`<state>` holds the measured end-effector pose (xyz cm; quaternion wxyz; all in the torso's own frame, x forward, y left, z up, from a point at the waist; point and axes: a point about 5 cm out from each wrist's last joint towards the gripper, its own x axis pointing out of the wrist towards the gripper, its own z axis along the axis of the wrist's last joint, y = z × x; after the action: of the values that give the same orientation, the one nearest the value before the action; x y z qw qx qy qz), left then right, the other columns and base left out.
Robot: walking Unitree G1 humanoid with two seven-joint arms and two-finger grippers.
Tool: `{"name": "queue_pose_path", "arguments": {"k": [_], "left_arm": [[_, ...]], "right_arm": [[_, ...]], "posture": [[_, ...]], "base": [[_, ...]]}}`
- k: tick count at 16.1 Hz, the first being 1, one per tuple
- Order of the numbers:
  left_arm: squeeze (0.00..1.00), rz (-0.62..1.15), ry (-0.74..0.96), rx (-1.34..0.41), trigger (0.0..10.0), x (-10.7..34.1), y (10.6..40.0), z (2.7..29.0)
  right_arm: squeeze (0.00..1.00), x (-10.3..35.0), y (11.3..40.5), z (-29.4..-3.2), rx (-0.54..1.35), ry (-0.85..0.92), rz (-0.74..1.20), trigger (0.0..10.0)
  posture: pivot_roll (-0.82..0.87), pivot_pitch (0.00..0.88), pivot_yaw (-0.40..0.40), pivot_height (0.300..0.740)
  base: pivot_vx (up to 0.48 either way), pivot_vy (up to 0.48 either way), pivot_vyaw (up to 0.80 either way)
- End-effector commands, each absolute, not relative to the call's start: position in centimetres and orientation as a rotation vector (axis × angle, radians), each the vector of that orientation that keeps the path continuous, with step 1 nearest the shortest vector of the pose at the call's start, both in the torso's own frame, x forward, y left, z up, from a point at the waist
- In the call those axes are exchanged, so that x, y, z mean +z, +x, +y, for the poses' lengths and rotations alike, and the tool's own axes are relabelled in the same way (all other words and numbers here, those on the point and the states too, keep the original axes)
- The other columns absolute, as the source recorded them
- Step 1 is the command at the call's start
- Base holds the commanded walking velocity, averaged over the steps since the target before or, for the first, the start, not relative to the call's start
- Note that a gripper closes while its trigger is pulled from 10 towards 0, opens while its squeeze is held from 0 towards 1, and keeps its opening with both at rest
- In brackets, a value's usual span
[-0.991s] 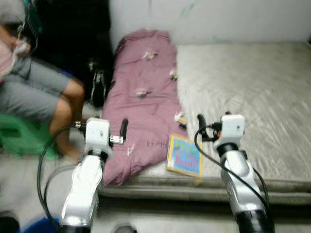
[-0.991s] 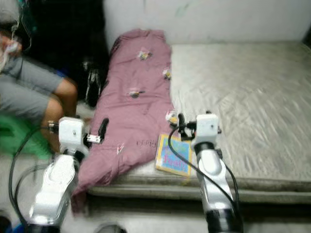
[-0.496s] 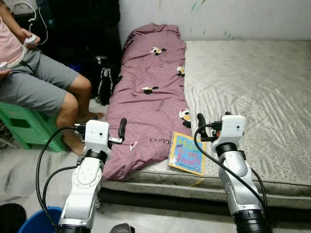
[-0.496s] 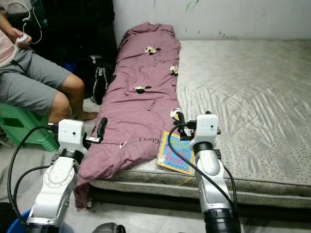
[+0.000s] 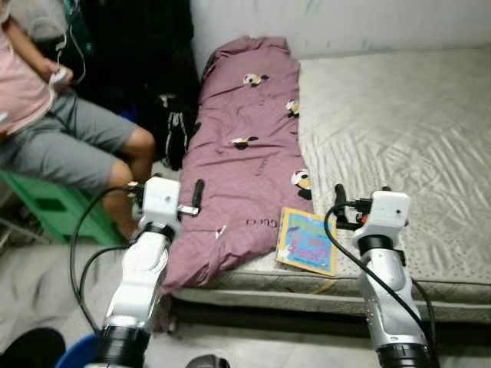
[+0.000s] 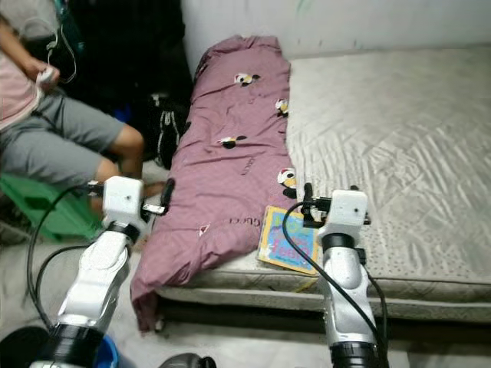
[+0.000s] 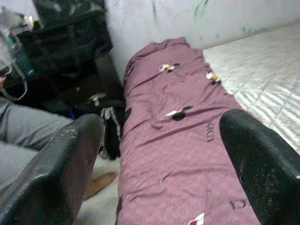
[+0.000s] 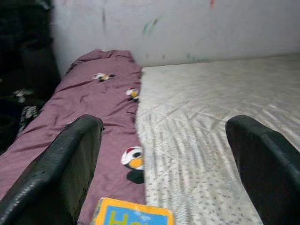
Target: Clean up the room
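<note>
A purple blanket (image 5: 245, 165) lies long on the left side of the bed (image 5: 399, 130), with its near end hanging over the edge. A bright book (image 5: 308, 241) lies flat just beside it, near the front edge. The left gripper (image 7: 154, 154) floats above the blanket, fingers spread wide. The right gripper (image 8: 161, 159) floats near the book, fingers spread wide too. A person (image 5: 54, 130) sits on a green stool (image 5: 46, 207) beside the bed.

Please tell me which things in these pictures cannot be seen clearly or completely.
- Book: cover words too small in the eye views; the right wrist view's edge cuts off most of it.
- Purple blanket: its lower end hangs over the mattress edge, out of sight.
- Black bag: dark; the blanket hides part of it.
- Seated person: cut off by the picture edge.
</note>
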<state>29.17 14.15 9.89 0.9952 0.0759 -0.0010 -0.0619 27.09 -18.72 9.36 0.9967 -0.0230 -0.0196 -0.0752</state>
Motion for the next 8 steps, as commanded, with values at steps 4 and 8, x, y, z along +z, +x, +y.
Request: {"name": "queue_pose_path", "arguments": {"k": [4,8], "left_arm": [[0.00,0.005,0.144,-0.074,10.0,9.7,29.5,15.0],[0.00,-0.019,0.111,0.077,10.0,9.8,27.9,17.3]], "right_arm": [[0.00,9.6,27.5,-17.3,-0.072,-0.062,-0.050,10.0],[0.00,10.2,30.9,-14.3,0.120,-0.073,-0.037,10.0]], "posture": [[-0.09,0.000,0.110,0.740],[0.06,0.000,-0.053,0.740]], "base": [[0.000,0.000,0.00],[0.000,0.000,0.00]]}}
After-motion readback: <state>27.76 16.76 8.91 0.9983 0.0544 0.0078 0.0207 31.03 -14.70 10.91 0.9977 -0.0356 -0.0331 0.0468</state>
